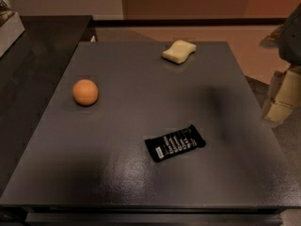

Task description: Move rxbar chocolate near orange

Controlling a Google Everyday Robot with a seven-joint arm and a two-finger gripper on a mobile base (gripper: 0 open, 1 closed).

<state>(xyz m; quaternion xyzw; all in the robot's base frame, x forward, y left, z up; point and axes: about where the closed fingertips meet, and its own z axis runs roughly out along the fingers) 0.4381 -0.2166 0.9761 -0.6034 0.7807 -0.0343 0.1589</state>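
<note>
Rxbar [175, 142]: lying flat on the grey table [141, 182], white text facing up; sitting left of the gripper [281, 98] and nearer the camera, well apart from it
Orange [85, 92]: resting on the table far to the left of the gripper, at about its height in the view; well apart from the rxbar
Sponge [179, 51]: lying near the table's far edge, left of the gripper and beyond it
Gripper: hanging just beside the table's right edge, partly cut off by the view's border; fingers apart
</note>
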